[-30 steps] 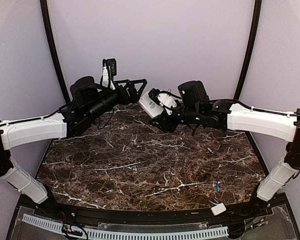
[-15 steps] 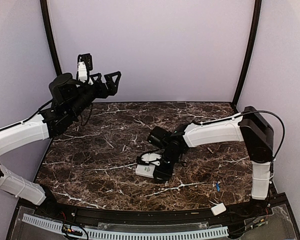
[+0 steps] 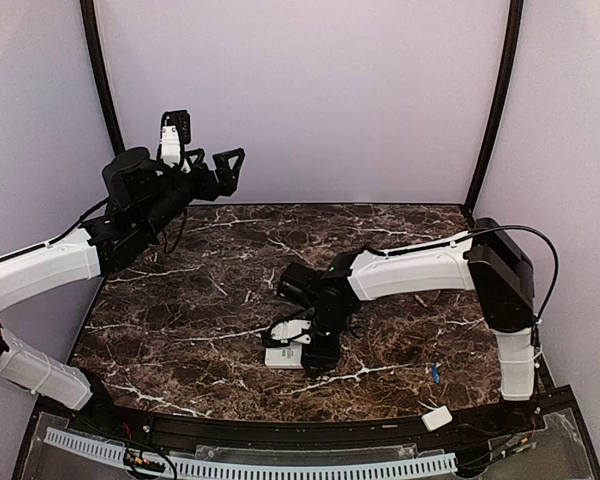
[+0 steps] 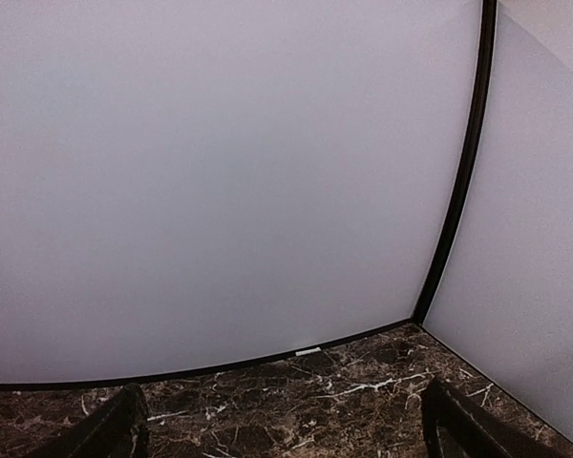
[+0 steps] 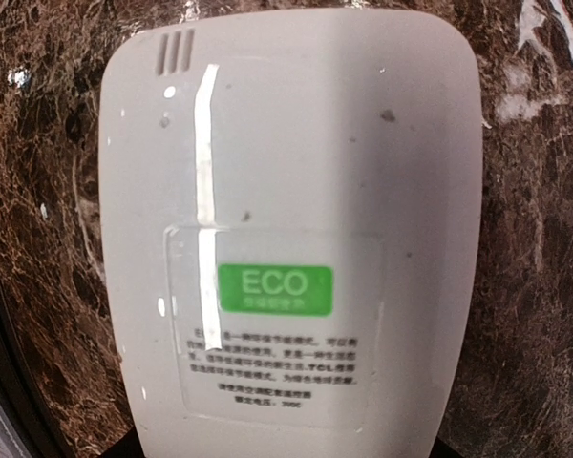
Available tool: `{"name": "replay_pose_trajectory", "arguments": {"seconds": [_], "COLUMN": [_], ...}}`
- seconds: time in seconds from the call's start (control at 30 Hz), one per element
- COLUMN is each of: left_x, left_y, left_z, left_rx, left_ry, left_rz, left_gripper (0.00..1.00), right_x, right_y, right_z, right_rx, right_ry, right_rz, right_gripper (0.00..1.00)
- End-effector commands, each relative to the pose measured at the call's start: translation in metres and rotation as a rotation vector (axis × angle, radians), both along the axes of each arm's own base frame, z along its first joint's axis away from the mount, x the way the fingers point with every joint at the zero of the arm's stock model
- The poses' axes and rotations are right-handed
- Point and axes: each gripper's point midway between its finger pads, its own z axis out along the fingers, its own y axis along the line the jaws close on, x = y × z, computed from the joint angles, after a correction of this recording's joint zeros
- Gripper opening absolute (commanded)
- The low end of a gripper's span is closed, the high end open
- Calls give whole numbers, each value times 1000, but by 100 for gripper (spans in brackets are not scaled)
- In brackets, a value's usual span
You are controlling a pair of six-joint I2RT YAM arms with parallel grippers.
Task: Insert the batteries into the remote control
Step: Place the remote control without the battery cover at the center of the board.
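Note:
The remote control [image 3: 283, 354] is a white oblong lying low over the marble table [image 3: 180, 330], near the front centre. My right gripper [image 3: 305, 342] is shut on it. In the right wrist view its back [image 5: 286, 191] fills the frame, with a green ECO sticker and small print, and my right gripper [image 5: 286, 448] shows only as dark finger edges at the bottom corners. One blue battery [image 3: 435, 373] lies on the table at the front right. My left gripper [image 3: 218, 165] hangs high at the back left, open and empty; its fingertips [image 4: 119, 429] frame bare table and wall.
A small plain white cover piece [image 3: 437, 418] rests on the black front rim at the right. Pale curved walls with black posts [image 3: 495, 100] close in the back and sides. A white slotted strip [image 3: 250, 465] runs along the near edge.
The right arm has carried the remote from high at the back middle down to the table near the front centre. The left arm has swung to the left, away from it.

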Motion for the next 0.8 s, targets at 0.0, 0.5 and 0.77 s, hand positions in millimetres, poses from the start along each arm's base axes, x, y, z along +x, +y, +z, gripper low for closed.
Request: {"name": "replay_pose_trajectory", "arguments": {"seconds": [0.0, 0.5, 0.77], "left_x": [1, 1, 1], "left_y": [4, 1, 0], "left_z": [0, -1, -3], "left_rx": [34, 62, 77], "left_ry": [-9, -20, -23], "left_rz": [18, 4, 0], "left_gripper": [99, 99, 99], "right_x": [-3, 21, 90], "right_y": [-14, 14, 4], "right_z": [-18, 45, 212], "right_rx": [-92, 77, 629], "right_ry": [0, -152, -254], "right_rz": [24, 9, -359], "right_gripper": [54, 99, 99]}}
